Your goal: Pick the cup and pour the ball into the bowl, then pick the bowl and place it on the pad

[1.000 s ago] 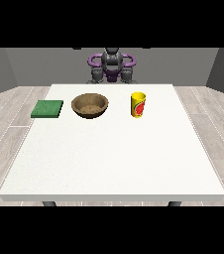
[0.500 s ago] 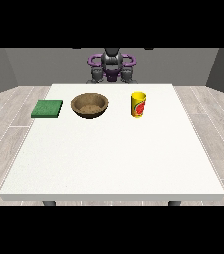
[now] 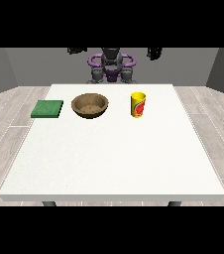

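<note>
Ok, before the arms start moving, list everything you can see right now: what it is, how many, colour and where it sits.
table: one, white, fills the middle of the view
pad: one, green, flat on the table at the view's left
bowl: one, brown, on the table right of the pad
cup: one, yellow with red print, upright, right of the bowl
ball: none visible
robot body: one, grey and purple, behind the table's far edge
hands: two, black, raised at the view's top, left and right
</note>
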Controlling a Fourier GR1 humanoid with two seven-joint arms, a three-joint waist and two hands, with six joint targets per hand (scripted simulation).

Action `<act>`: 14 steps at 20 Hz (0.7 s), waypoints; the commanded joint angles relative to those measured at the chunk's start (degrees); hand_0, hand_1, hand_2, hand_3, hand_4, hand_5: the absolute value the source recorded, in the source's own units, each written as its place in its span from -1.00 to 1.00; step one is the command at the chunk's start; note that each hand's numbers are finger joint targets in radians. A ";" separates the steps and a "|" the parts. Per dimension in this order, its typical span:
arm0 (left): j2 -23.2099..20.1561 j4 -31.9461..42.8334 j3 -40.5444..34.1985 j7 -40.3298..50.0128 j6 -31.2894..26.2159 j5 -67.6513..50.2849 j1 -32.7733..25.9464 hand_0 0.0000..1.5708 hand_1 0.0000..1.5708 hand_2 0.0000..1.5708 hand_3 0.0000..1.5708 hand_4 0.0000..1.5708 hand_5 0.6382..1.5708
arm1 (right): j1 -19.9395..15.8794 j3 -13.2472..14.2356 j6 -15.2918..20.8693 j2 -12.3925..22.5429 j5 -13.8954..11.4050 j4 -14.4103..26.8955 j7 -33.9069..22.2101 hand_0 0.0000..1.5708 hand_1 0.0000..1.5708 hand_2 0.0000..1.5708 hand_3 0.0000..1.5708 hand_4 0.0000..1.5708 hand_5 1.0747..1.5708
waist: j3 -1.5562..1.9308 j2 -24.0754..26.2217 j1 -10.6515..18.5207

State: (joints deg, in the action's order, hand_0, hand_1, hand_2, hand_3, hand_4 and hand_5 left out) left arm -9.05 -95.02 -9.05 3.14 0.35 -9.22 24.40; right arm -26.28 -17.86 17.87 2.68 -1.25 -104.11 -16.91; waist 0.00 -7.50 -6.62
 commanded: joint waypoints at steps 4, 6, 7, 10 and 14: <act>-1.18 12.32 -3.66 -15.24 -2.26 2.32 -4.22 -1.00 -1.00 -1.00 -1.00 -1.00 0.71 | 3.10 3.35 -6.14 3.62 4.29 -6.81 1.51 -1.00 -1.00 -1.00 -1.00 -1.00 0.99 | -0.02 -3.63 -3.41; -0.29 13.88 -2.29 -19.64 -3.63 3.16 -5.82 -1.00 -1.00 -1.00 -1.00 -1.00 0.67 | 2.63 6.53 -6.07 4.18 4.31 -4.70 3.48 -1.00 -1.00 -1.00 -1.00 -1.00 0.99 | -0.01 -5.43 -1.20; -0.36 18.91 -4.99 -25.40 -3.12 2.95 -4.64 -1.00 -1.00 -1.00 -1.00 -1.00 0.65 | -1.65 4.97 -4.51 3.68 2.20 -8.19 -0.37 -1.00 -1.00 -1.00 -1.00 -1.00 0.99 | -0.10 -8.80 -4.06; -0.32 22.92 -2.49 -25.89 -4.48 4.24 -3.64 -1.00 -1.00 -1.00 -1.00 -1.00 0.63 | 1.23 9.41 -6.43 4.01 4.18 -3.83 3.11 -1.00 -1.00 -1.00 -1.00 -1.00 0.98 | -0.01 -5.10 -0.12; -0.63 32.73 -4.27 -32.14 -4.32 4.60 -0.64 -1.00 -1.00 -1.00 -1.00 -1.00 0.65 | -0.31 10.60 -7.87 4.81 4.96 -6.17 0.09 -1.00 -1.00 -1.00 -1.00 -1.00 0.99 | -0.03 -6.07 -1.97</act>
State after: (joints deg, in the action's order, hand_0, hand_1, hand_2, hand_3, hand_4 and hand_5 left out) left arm -9.64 -69.63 -12.80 -23.59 -3.89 -5.71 22.32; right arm -26.30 -9.50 11.53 6.60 2.72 -109.74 -16.29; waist -0.03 -12.98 -8.15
